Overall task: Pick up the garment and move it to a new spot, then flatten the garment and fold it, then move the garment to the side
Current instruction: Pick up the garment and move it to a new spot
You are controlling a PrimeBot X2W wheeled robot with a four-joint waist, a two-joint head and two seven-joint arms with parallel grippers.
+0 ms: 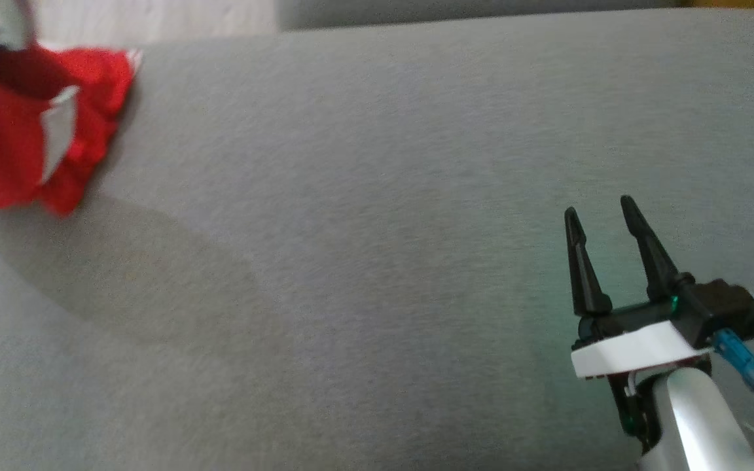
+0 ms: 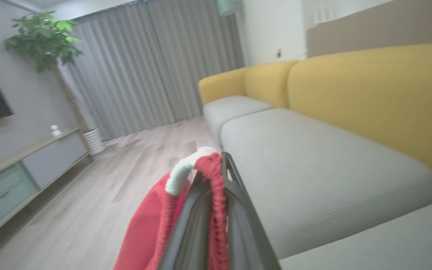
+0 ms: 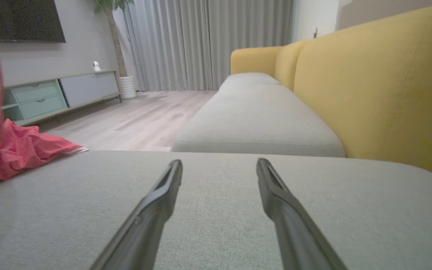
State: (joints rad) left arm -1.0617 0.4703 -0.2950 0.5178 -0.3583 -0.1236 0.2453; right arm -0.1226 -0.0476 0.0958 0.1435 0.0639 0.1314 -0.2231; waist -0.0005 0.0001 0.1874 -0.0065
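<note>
The red garment with white trim hangs bunched, its ribbed edge pinched between the left gripper's closed fingers. Its lower folds rest crumpled on the grey cushion, well apart from the right gripper, off to its left.

Jaws of left gripper are pinching ribbed hem of red garment, cloth draping left of them; grey sofa cushion lying to their right.

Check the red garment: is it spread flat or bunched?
Bunched. The red garment hangs crumpled from the left gripper, shut on its ribbed edge; its lower folds lie heaped on the grey cushion.
</note>
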